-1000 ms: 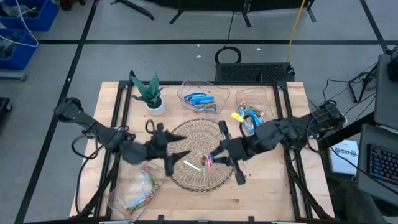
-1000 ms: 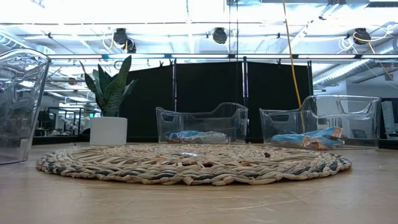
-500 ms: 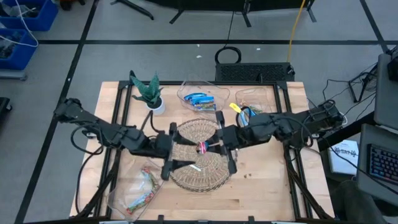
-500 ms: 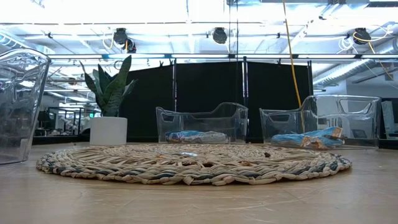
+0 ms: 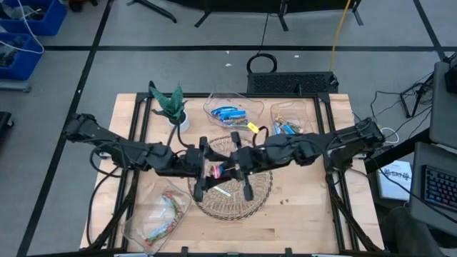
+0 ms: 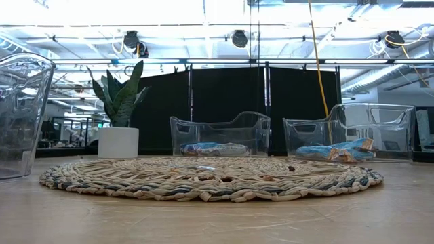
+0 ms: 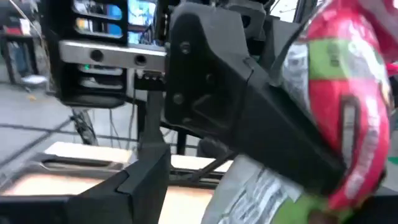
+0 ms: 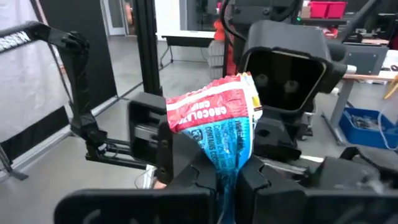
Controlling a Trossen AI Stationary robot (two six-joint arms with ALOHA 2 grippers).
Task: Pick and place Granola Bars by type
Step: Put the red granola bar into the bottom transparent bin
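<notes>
My right gripper (image 5: pixel 230 170) is shut on one granola bar (image 8: pixel 214 121), red at its free end and blue toward the fingers, above the middle of the round woven mat (image 5: pixel 232 201). My left gripper (image 5: pixel 208 171) faces it from the table's left, open. Its fingers (image 8: pixel 149 142) stand on either side of the bar, and I see no touch. The left wrist view shows the bar (image 7: pixel 342 106) close up, red and green. Blue bars lie in the far bin (image 5: pixel 230 113), red-green ones in the near-left bin (image 5: pixel 163 214). The low view shows neither gripper. My right gripper pinches the bar's blue end (image 8: pixel 227 163) between its two fingers. It comes in roughly level from the table's right. The red end (image 8: pixel 211 102) sticks out past the fingertips toward the left gripper. The bar is lifted clear of the mat.
A thin white stick (image 5: pixel 221 191) lies on the mat under the grippers. A third bin (image 5: pixel 289 127) at the far right holds blue and yellow wrappers. A potted plant (image 5: pixel 171 107) stands at the far left. Bare wood (image 5: pixel 300 214) lies near the near-right corner.
My right gripper carried the bar from the mat's right side toward the table's left, to the mat's middle. My left gripper moved toward the table's right and now faces it, fingers around the bar.
</notes>
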